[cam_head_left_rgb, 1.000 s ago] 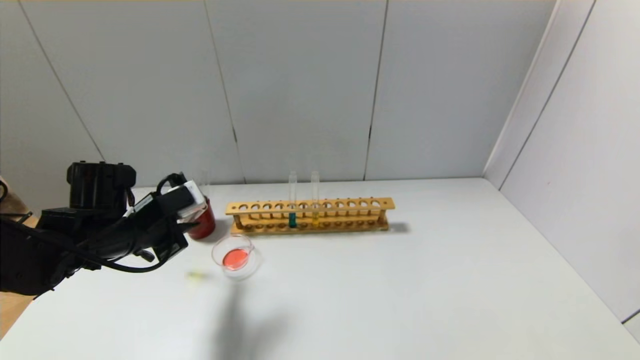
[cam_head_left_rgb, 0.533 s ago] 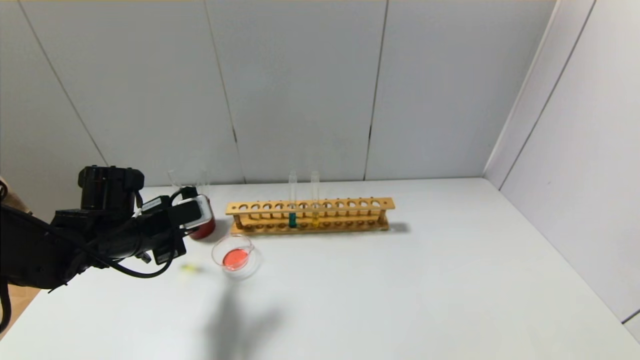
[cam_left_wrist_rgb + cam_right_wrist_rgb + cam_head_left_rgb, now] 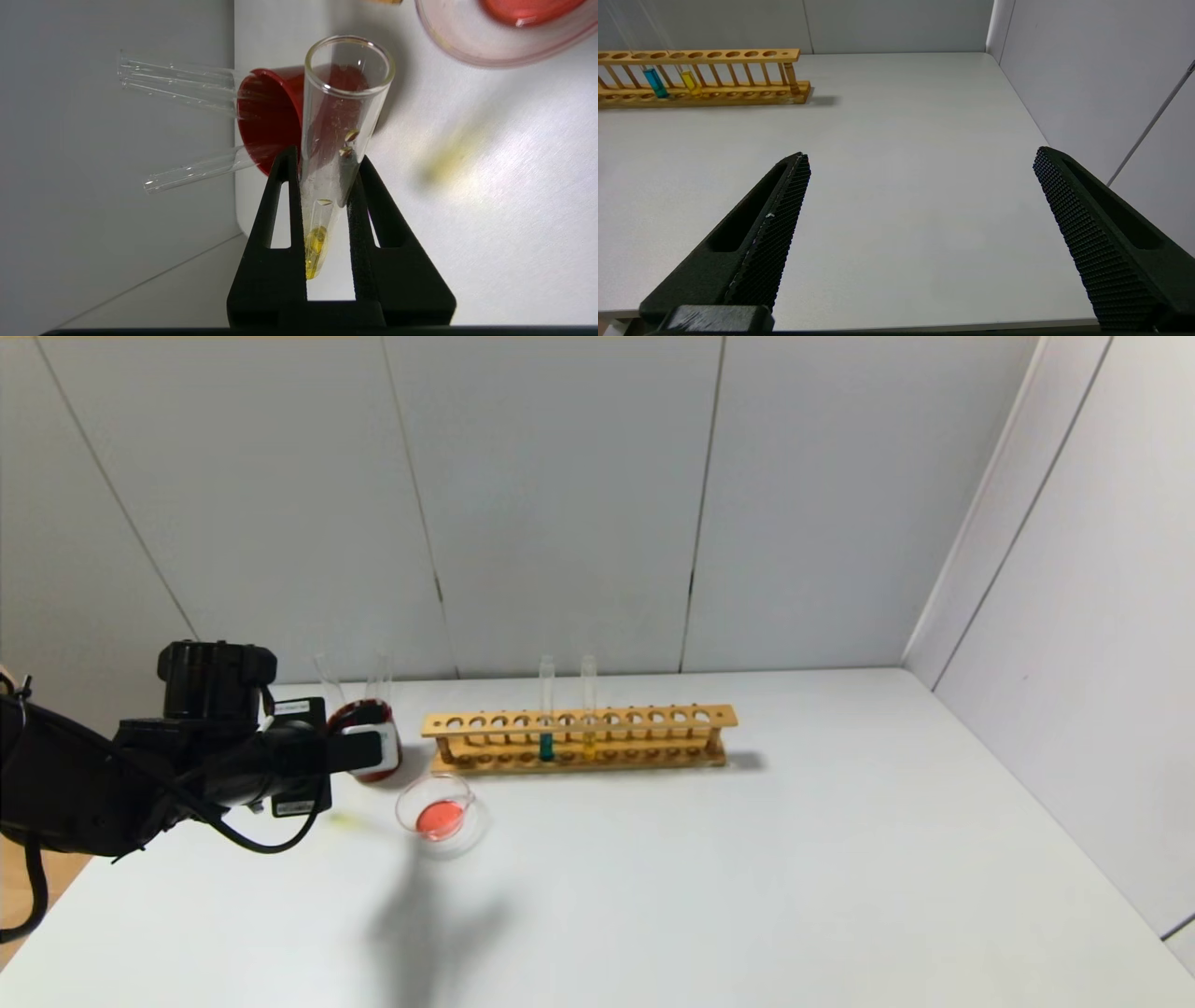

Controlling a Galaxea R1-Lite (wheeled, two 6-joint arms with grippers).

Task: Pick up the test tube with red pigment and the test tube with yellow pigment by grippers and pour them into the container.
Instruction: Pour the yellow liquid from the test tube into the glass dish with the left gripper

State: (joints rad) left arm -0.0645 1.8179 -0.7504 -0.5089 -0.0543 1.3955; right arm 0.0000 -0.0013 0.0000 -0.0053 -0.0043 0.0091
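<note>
My left gripper (image 3: 324,158) is shut on a clear test tube (image 3: 345,93) with a little yellow liquid left at its round end and yellow droplets on its wall. In the head view the left gripper (image 3: 369,747) is at the left of the table, in front of the dark red cup (image 3: 381,767). The container (image 3: 439,814), a clear glass dish with red liquid in it, stands just right of the gripper; it also shows in the left wrist view (image 3: 504,37). No tube with red liquid is in view. My right gripper (image 3: 920,154) is open and empty over bare table.
The red cup (image 3: 268,121) holds empty clear tubes (image 3: 177,81). A wooden rack (image 3: 579,737) behind the dish holds a teal tube (image 3: 546,709) and a yellow tube (image 3: 588,707). Yellow light cast through the held tube falls on the table left of the dish.
My left gripper has turned and shifted a little right and lower, in front of the red cup, with the tube still in it. The dish and rack have not moved.
</note>
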